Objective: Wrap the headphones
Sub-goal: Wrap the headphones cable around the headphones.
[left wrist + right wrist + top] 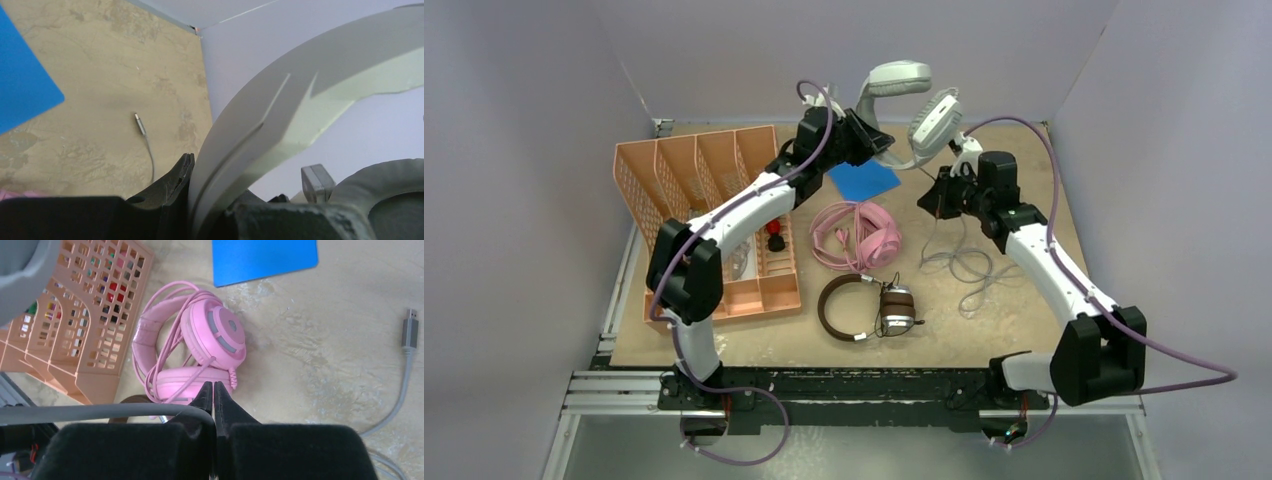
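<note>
The light-grey over-ear headset [902, 82] is up off the table, hanging just behind the flat blue square mat [864, 180]. The left gripper [874, 140] has it by the headband, jaws narrow and clamped onto that curved grey band. One ear cup tilts out to the mat's right. Its grey cable [964, 265] drops past the right gripper [213, 390] and pools in loose loops on the tan table [984, 335], in front and to the right of the mat. The silver plug lies flat there. The right gripper's jaws are pressed tight together. The cable bends in against its fingers, but I cannot tell if it is pinched.

Just in front of the mat sits the pink headset [864, 235], pink cord looped around it. Farther forward lies the brown-and-silver headset [864, 305] with its thin black cord. Left of the mat stands the peach plastic lattice organiser [704, 190].
</note>
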